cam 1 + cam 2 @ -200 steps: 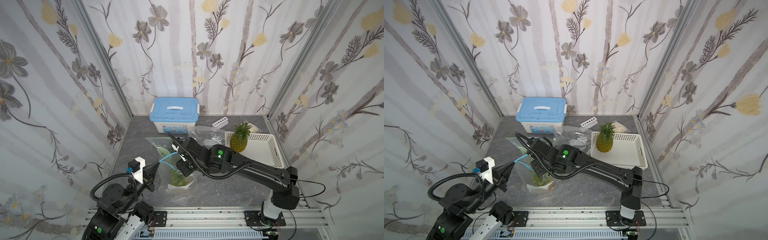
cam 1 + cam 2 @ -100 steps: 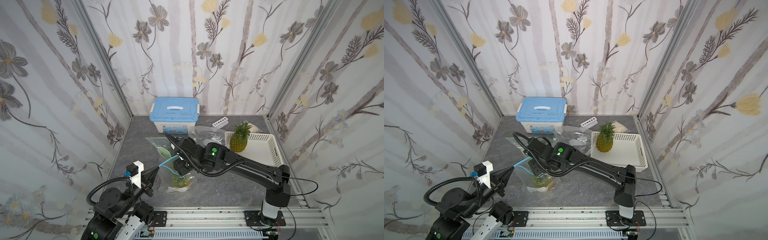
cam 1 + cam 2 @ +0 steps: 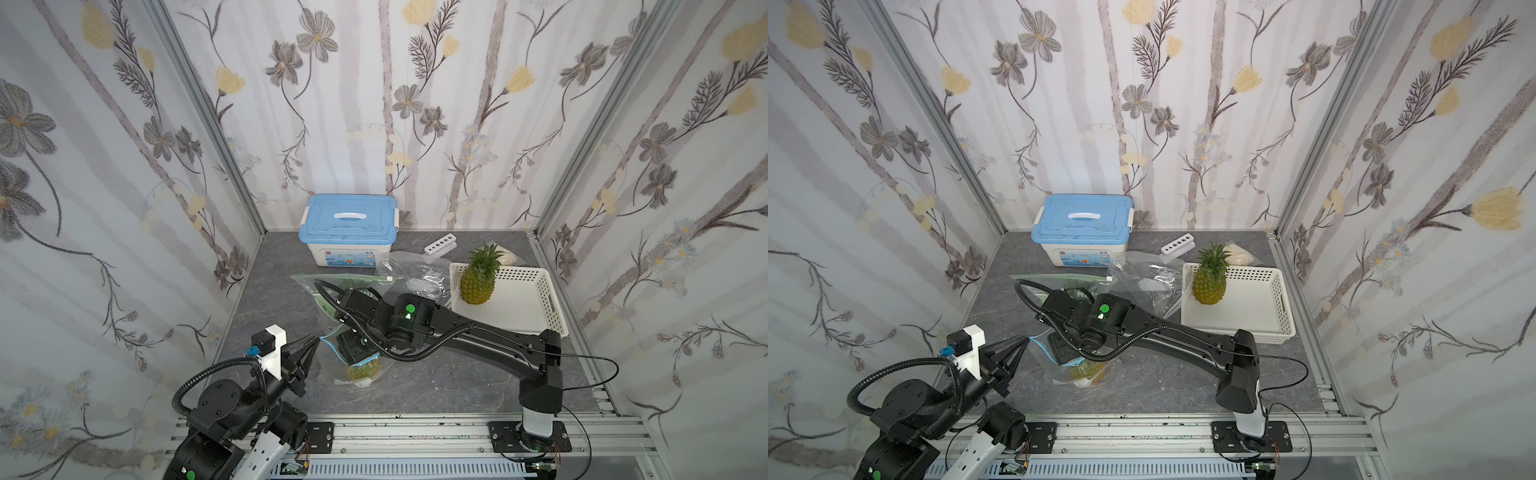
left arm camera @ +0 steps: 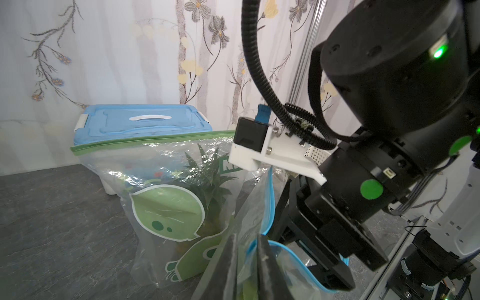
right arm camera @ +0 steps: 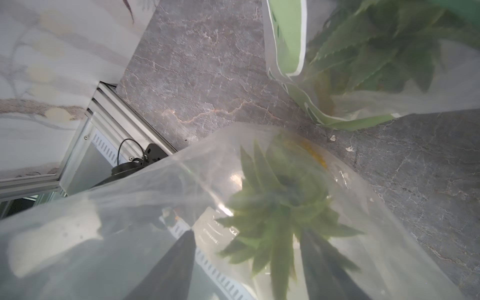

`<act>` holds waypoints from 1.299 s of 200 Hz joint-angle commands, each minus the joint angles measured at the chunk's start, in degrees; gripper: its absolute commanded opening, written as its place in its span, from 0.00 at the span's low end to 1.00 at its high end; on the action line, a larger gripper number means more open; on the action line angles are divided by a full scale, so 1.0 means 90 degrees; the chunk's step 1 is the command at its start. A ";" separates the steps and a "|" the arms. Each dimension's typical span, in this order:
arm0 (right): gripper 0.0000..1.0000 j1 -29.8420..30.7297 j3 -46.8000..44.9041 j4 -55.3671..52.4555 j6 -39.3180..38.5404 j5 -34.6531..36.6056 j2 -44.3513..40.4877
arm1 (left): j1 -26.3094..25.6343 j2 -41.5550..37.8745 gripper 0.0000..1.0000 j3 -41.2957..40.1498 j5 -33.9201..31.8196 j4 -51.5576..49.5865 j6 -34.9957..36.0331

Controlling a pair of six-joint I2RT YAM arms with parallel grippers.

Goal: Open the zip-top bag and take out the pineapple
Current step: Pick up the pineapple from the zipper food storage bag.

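Note:
The zip-top bag (image 3: 360, 380) with a blue rim stands near the front middle of the table, and its mouth (image 4: 271, 202) is pulled open. The pineapple (image 3: 365, 369) (image 3: 1088, 368) sits inside it, crown up. My right gripper (image 5: 252, 262) reaches down into the mouth. It is open, with one finger on each side of the leafy crown (image 5: 275, 215), seen through hazy film. My left gripper (image 3: 318, 337) (image 4: 246, 241) is at the bag's left corner. Its jaws stand a narrow gap apart, and the film and blue rim lie between them.
A second bag (image 4: 166, 207) with a green zip holds another pineapple just behind. Further back are a blue-lidded box (image 3: 349, 224), a crumpled clear bag (image 3: 415, 270) and a white tube rack (image 3: 440, 244). A loose pineapple (image 3: 478, 286) stands in the white basket (image 3: 540, 291) at right.
My right arm has shifted left and reached deeper into the bag, and its jaws have widened. The left jaws, pressed together before, now stand slightly apart.

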 commanded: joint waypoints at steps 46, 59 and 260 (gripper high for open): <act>0.63 0.0084 -0.0589 0.0257 0.0506 0.0206 0.0462 | 0.0009 -0.0055 0.11 0.0005 -0.0317 -0.0191 -0.0262; 0.42 0.0072 -0.0791 0.0477 0.0564 0.0303 0.0427 | 0.0013 -0.0063 0.11 -0.0010 -0.0336 -0.0201 -0.0351; 0.00 -0.0923 -0.0369 -0.0089 -0.1351 0.0960 -0.3322 | 0.0000 0.1338 1.00 -0.1504 0.1058 0.2112 -0.2835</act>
